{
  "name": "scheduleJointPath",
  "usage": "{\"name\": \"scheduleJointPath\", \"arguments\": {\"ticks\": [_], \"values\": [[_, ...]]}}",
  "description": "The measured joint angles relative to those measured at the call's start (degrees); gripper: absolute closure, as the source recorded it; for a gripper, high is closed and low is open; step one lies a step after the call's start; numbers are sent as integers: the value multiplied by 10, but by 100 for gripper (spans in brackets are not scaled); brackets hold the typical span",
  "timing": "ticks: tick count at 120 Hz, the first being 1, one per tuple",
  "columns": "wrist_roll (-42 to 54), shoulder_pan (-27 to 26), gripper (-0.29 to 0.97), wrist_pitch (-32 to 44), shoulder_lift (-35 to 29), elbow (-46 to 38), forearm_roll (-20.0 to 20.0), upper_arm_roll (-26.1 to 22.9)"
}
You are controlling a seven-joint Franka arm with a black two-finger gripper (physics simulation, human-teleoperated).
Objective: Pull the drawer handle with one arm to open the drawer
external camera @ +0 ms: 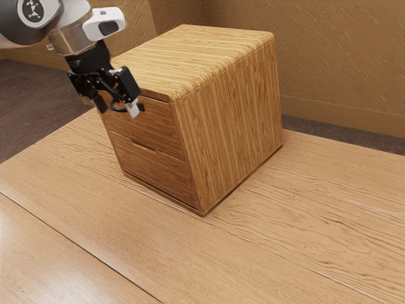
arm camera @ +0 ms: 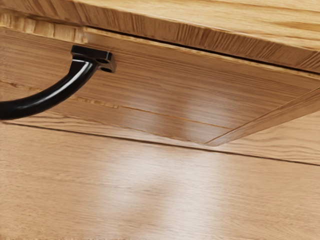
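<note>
Exterior view first: the cabinet (external camera: 228,120) stands close to the tabletop's (external camera: 285,240) far edge, its two drawer fronts turned toward the arm. And the gripper (external camera: 118,107) is right up at the top drawer (external camera: 152,130), at the front's upper corner nearest the arm. Its fingers are spread wide, one either side of the dark loop of the handle (external camera: 119,111). I can't see them pinching it, so I'd call the hand open around the handle, not clamped.

Wrist view now: the black handle (arm camera: 50,95) curves out from its mount on the drawer face, just under the cabinet's top lip, very near the hand. The top drawer looks shut, or as good as; its face sits level with the lower drawer (external camera: 158,168).

So this looks like the grasp step: hand placed, pull not yet begun. Next, by my reckoning, the fingers need to close firmly on the bar, then the arm draws straight back, square to the drawer face. An angled pull could slip off or jam the drawer.
</note>
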Motion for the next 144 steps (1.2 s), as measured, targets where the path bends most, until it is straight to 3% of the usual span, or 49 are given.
{"name": "scheduleJointPath", "arguments": {"ticks": [35, 62, 83, 104, 125, 144], "values": [[4, 8, 3, -5, -4, 21, -5, 3], [-15, 1, 3, -30, -52, 69, -19, -3], [-178, 12, 3, -81, -57, 70, -19, -31], [-350, -1, 3, -132, -96, 65, -18, -21], [-480, 6, 3, -111, -227, -143, -16, 29], [-570, 8, 3, -59, -273, -221, -13, 61]]}}
